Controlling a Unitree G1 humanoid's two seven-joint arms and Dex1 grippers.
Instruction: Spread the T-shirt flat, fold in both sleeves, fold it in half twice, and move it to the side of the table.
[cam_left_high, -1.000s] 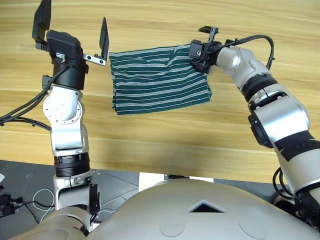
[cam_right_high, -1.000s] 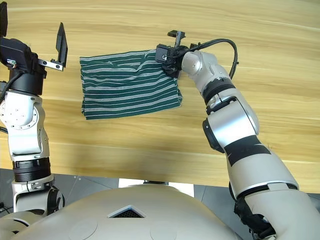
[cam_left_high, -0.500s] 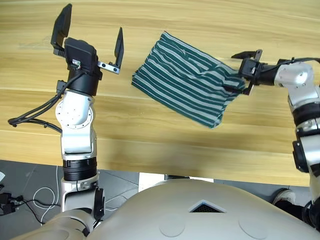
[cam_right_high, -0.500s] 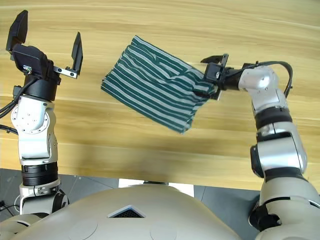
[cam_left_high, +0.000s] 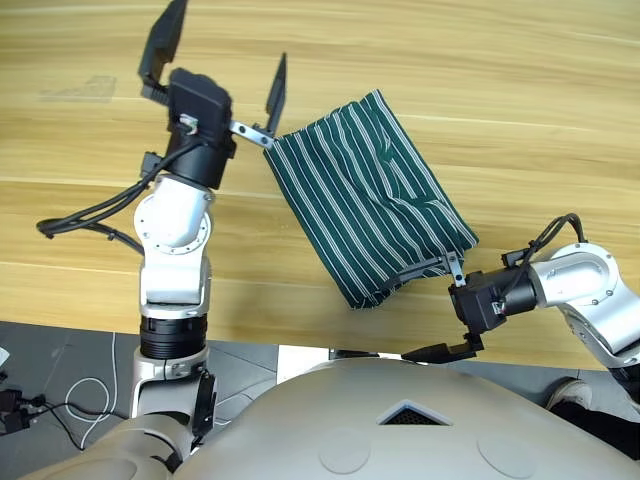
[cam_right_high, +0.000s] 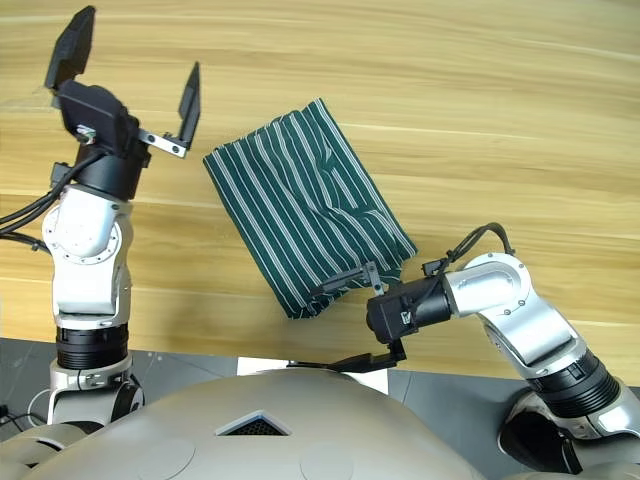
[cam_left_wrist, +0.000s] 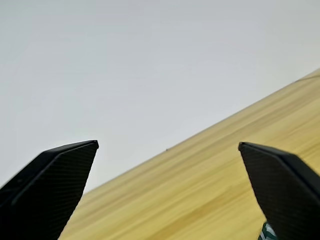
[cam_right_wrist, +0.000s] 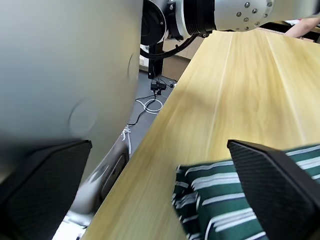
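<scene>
T-shirt (cam_left_high: 365, 205) just beside right gripper (cam_left_high: 432, 310)

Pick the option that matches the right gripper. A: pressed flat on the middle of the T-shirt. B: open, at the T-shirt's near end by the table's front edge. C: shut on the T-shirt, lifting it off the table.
B: the right gripper has its fingers spread wide apart at the near end of the T-shirt, which lies folded on the table.
</scene>
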